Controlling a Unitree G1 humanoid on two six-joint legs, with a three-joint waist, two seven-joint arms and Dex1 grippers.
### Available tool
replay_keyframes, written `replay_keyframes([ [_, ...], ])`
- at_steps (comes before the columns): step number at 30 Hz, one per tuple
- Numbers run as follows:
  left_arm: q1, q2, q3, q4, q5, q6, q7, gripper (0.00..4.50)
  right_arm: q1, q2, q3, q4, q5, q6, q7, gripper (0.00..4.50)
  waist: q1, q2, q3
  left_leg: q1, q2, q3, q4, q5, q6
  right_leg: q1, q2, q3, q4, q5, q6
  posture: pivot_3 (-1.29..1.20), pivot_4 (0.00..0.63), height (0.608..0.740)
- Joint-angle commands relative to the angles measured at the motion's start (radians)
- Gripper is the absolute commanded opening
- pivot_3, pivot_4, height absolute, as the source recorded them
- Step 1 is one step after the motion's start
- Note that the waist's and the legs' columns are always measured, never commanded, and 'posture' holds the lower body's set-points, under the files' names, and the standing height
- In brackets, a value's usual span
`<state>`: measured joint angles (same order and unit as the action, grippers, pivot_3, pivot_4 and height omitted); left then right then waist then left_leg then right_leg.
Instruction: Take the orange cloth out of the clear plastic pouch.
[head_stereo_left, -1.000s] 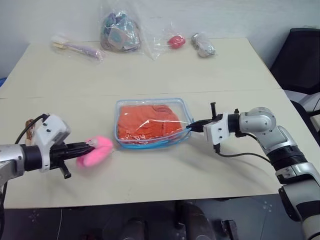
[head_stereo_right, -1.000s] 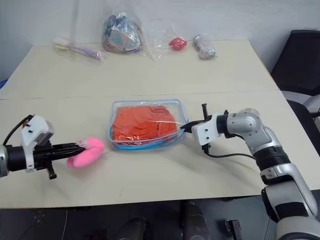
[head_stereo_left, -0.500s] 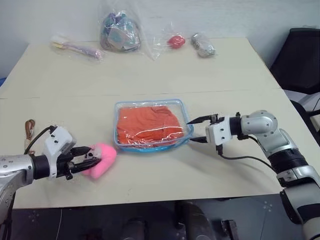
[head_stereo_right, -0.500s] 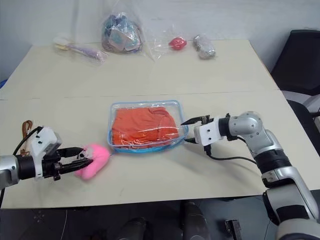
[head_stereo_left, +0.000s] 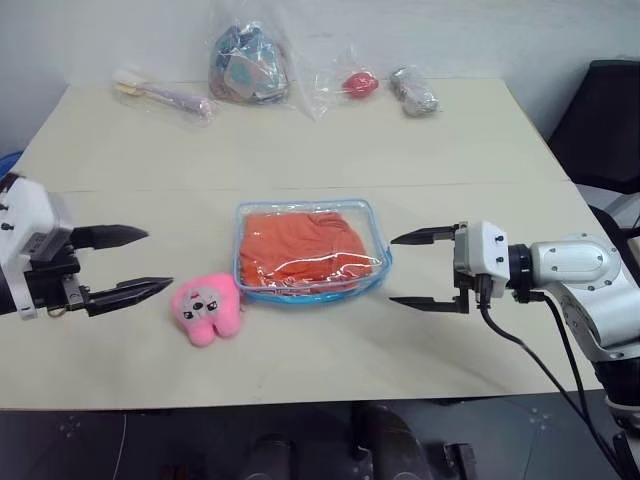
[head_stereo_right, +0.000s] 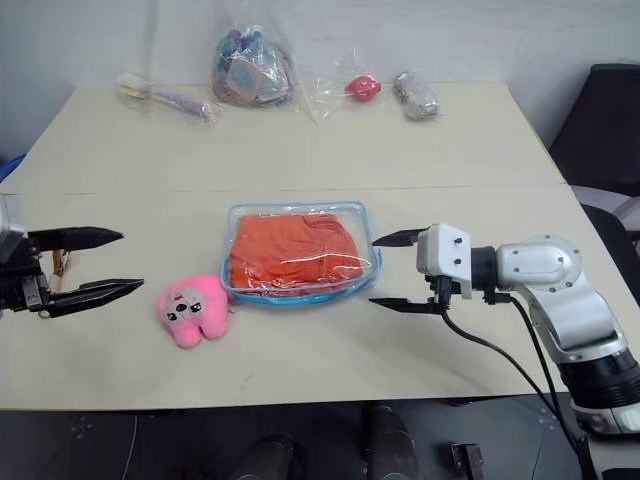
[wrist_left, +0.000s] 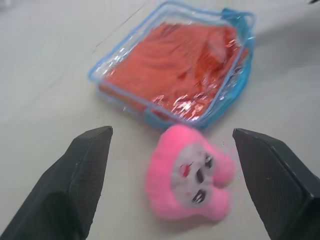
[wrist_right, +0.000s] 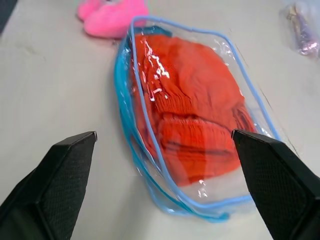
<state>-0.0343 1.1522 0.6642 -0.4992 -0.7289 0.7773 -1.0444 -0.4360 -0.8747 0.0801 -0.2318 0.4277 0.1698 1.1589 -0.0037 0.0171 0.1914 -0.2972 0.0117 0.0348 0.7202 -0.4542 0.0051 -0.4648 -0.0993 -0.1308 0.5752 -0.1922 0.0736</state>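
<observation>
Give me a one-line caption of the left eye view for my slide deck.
Both open end effectors, left and right, flank the pouch holding the cloth; pink toy beside it.

plain orange cloth (head_stereo_left: 300, 245), blue-trimmed clear plastic pouch (head_stereo_left: 379, 228), pink plush toy (head_stereo_left: 207, 307)

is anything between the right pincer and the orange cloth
Yes: the clear plastic pouch encloses the orange cloth. The open right pincer faces its blue-trimmed end across bare table, with nothing else between.
</observation>
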Motion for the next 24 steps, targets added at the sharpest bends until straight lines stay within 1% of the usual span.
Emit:
replay_keyframes([
  [1,-0.104,0.024,-0.220,-0.083,0.078,-0.075,0.065,4.07,0.009,-0.007,-0.051,-0.079,0.047,0.076,-0.027,4.49,0.006,0.000,0.000,0.000,0.000,0.000,0.000,0.000,0.000,0.000,0.000,0.000,0.000,0.000,0.000,0.00,0.150,0.740],
  [2,-0.141,0.024,-0.300,-0.086,0.137,-0.106,0.093,4.07,0.011,-0.005,-0.054,-0.090,0.053,0.093,-0.030,4.49,0.008,0.000,0.000,0.000,-0.002,0.000,0.000,0.000,0.000,0.001,0.000,-0.001,0.000,0.000,0.000,0.00,0.150,0.740],
  [4,-0.193,0.015,-0.477,-0.075,0.308,-0.234,0.113,4.07,0.017,-0.005,-0.057,-0.119,0.059,0.116,-0.032,4.49,0.006,0.000,0.000,0.000,-0.007,0.000,0.000,0.000,0.000,0.001,0.001,0.000,0.001,0.000,0.000,0.00,0.150,0.740],
  [7,-0.255,-0.024,-0.655,-0.018,0.488,-0.381,0.132,4.07,0.024,-0.001,-0.068,-0.158,0.082,0.159,-0.042,4.49,0.001,0.000,0.000,-0.001,-0.007,0.002,-0.001,0.000,0.000,0.001,0.002,0.002,0.001,0.000,0.000,0.00,0.150,0.740],
  [10,-0.323,-0.086,-0.765,0.062,0.616,-0.483,0.159,4.07,0.037,0.004,-0.078,-0.197,0.109,0.200,-0.055,4.49,0.001,0.000,0.000,-0.002,-0.006,0.004,-0.002,0.000,0.000,0.000,0.004,0.003,0.001,0.000,0.000,0.00,0.150,0.740],
  [12,-0.360,-0.128,-0.806,0.106,0.669,-0.515,0.172,4.07,0.047,0.009,-0.083,-0.220,0.120,0.221,-0.068,4.49,0.004,0.000,0.000,-0.001,-0.006,0.004,-0.001,0.000,0.000,0.000,0.004,0.003,0.001,0.000,0.000,0.00,0.150,0.740],
  [15,-0.386,-0.173,-0.835,0.151,0.721,-0.562,0.178,4.07,0.058,0.019,-0.084,-0.247,0.125,0.240,-0.090,4.49,0.005,-0.001,0.000,-0.002,-0.007,0.005,-0.001,0.000,0.001,0.000,0.004,0.004,0.001,0.001,0.000,0.00,0.150,0.740],
  [23,-0.374,-0.226,-0.826,0.167,0.740,-0.580,0.153,4.07,0.065,0.033,-0.085,-0.262,0.121,0.257,-0.129,4.49,0.008,-0.001,0.000,-0.002,-0.007,0.004,0.000,0.001,0.001,0.000,0.003,0.004,0.001,0.001,0.001,0.00,0.150,0.740],
  [24,-0.371,-0.230,-0.821,0.166,0.736,-0.578,0.151,3.90,0.064,0.033,-0.084,-0.262,0.120,0.258,-0.132,4.50,0.008,-0.001,0.000,-0.002,-0.007,0.004,0.000,0.001,0.001,0.000,0.003,0.004,0.001,0.001,0.001,0.00,0.150,0.740],
])
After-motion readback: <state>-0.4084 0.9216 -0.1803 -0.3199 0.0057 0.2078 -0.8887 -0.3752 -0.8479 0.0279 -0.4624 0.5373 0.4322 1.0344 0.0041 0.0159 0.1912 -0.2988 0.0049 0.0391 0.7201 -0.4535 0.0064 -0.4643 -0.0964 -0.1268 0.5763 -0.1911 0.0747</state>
